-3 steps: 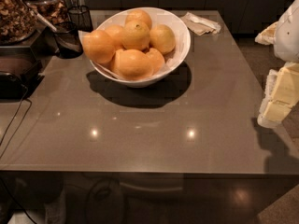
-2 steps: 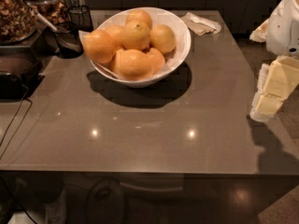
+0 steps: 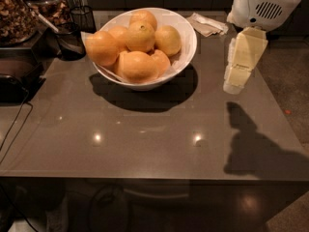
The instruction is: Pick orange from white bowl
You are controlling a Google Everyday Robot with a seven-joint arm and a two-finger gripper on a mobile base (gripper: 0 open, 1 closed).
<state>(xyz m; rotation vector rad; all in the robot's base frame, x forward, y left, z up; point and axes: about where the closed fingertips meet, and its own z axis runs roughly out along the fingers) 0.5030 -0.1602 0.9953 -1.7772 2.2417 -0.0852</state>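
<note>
A large glossy white bowl (image 3: 186, 52) stands at the back middle of the grey table. It holds several yellow-orange oranges piled together. One orange (image 3: 140, 36) on top shows a small dark stem dimple. My gripper (image 3: 235, 81), pale yellow on a white arm (image 3: 264, 4), hangs over the table to the right of the bowl. It points down, apart from the bowl and the fruit, and holds nothing that I can see. Its shadow falls on the table's front right.
A crumpled napkin (image 3: 207, 24) lies behind the bowl on the right. A small dark wire cup (image 3: 84, 17), a black cup (image 3: 70, 41) and a jar of nuts (image 3: 17, 13) stand left of the bowl. A black device (image 3: 14, 79) with a cable sits at the left edge.
My gripper has moved left from the table's right edge to over the table, closer to the bowl. The bowl and oranges have not moved.
</note>
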